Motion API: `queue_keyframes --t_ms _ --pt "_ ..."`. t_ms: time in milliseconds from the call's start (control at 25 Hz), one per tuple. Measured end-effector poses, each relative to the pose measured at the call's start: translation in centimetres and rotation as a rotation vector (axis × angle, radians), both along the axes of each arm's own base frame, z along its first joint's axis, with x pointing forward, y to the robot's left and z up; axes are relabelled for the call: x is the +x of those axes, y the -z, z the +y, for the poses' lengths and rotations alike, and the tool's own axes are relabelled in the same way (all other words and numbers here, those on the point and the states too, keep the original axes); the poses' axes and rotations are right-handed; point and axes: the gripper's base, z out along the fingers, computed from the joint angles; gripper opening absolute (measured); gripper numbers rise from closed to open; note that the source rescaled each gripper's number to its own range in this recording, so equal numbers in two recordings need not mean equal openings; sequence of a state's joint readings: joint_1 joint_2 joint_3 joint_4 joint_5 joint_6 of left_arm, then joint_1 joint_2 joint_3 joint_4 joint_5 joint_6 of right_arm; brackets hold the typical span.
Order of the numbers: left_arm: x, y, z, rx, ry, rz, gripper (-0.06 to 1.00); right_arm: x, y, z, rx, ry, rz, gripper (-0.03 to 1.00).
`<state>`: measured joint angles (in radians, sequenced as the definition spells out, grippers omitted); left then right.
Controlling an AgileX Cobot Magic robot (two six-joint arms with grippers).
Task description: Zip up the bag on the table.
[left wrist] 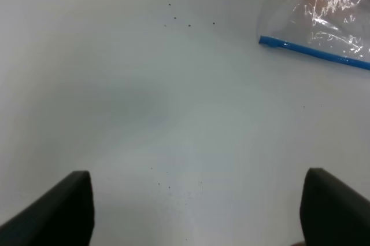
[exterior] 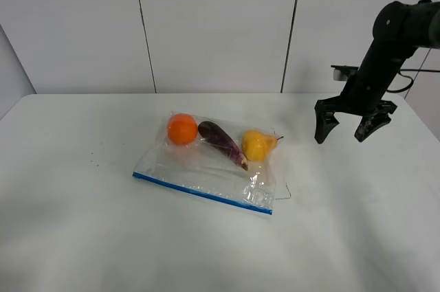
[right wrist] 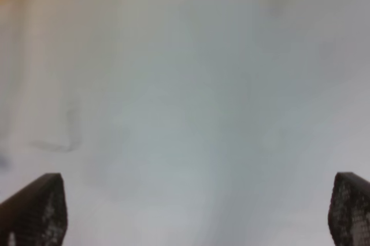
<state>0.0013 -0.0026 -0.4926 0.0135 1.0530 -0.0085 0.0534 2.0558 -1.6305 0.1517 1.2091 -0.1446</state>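
Observation:
The clear crinkly bag (exterior: 206, 165) lies flat on the white table (exterior: 82, 223) near its middle, its blue zipper strip (exterior: 201, 194) along the near edge. Through it show an orange fruit (exterior: 182, 128), a purple eggplant (exterior: 221, 139) and a yellow pear (exterior: 257, 145). My right gripper (exterior: 349, 127) is open and empty, held above the table to the right of the bag. My left gripper (left wrist: 196, 208) is open over bare table; the bag's corner (left wrist: 324, 20) with the blue strip shows in its wrist view. The left arm is out of the exterior high view.
The table's far edge meets a white panelled wall (exterior: 220, 24). Small dark specks (left wrist: 188, 24) dot the table to the left of the bag. The right wrist view is blurred and shows white table (right wrist: 191, 113) between the fingertips.

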Motion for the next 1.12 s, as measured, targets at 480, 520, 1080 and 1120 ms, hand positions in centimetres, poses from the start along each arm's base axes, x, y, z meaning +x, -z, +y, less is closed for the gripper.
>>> queue_keyframes --t_ms 480,520,1080,1120 --pt "0.0 0.0 0.0 0.000 0.000 0.000 1.00 -0.4 -2.1 -0.8 -0.071 0.052 -0.049 1.00" --pt "0.0 0.0 0.0 0.000 0.000 0.000 1.00 -1.0 -2.3 -0.8 -0.071 0.052 -0.044 1.00" --pt "0.0 0.0 0.0 0.000 0.000 0.000 1.00 -16.3 -5.7 -1.6 -0.074 0.054 -0.013 1.00" --pt "0.0 0.0 0.0 0.000 0.000 0.000 1.00 -17.6 -6.1 -1.7 -0.072 0.055 -0.031 1.00"
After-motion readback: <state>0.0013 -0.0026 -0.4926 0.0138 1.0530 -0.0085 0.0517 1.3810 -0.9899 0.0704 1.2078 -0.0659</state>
